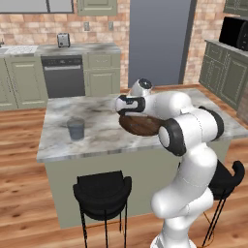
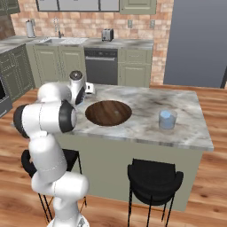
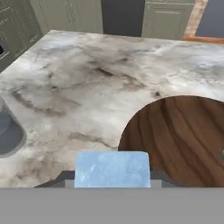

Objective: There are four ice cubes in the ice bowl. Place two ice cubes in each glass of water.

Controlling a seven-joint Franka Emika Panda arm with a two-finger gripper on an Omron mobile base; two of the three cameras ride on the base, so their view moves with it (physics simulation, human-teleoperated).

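A pale blue ice cube (image 3: 112,168) sits between the dark fingers of my gripper (image 3: 112,180), which is shut on it. The cube hangs low over the marble island, just past the left rim of the dark-brown ice bowl (image 3: 179,140) (image 2: 108,112). My arm hides part of the bowl (image 1: 140,126) in the left base view. One glass of water (image 1: 75,129) stands left of the bowl and shows at the left edge of the hand view (image 3: 8,131). The other glass (image 2: 167,119) stands right of the bowl, with pale blue at its top.
The marble island (image 2: 146,99) drops off at its front edge, with two black stools (image 1: 102,191) (image 2: 154,175) below. A dishwasher (image 1: 63,75), green cabinets and a toaster (image 1: 63,39) line the back wall. A dark microwave (image 1: 235,30) sits at the far right.
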